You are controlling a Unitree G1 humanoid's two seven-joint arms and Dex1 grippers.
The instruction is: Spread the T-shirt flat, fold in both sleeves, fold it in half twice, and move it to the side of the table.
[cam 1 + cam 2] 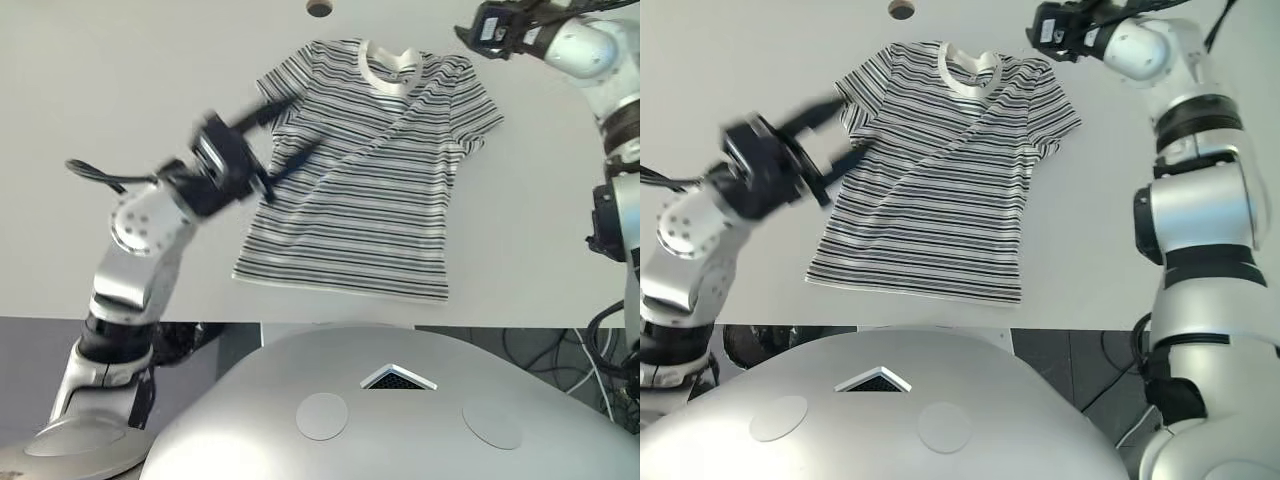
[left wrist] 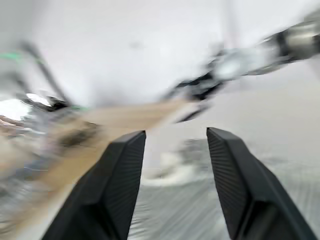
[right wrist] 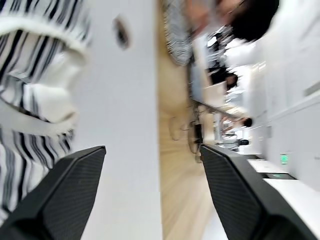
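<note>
Hem [image 1: 340, 288] of the striped T-shirt [image 1: 370, 190] lies nearest the robot, on the white table [image 1: 120, 80]. The garment is spread out near the table's middle, front up, with a diagonal crease running from its left side toward the collar [image 1: 388, 65]. Both short sleeves are unfolded.

Left gripper [image 1: 298, 125] is at the shirt's left edge, at the left sleeve [image 1: 282, 88]. Its two dark fingers [image 2: 122, 165] are parted with a clear gap and nothing between them. It is blurred, so contact with the cloth cannot be judged.

Farther off, the collar points away from the robot. Right gripper [image 3: 152, 147] is at the far right, just beside the collar and the right sleeve [image 1: 478, 110]. Its fingers [image 3: 75, 172] are spread wide and hold nothing, and the striped cloth and white collar rib show just beside one of them.

Round hole [image 1: 319, 8] sits in the tabletop beyond the collar, at the far edge.
</note>
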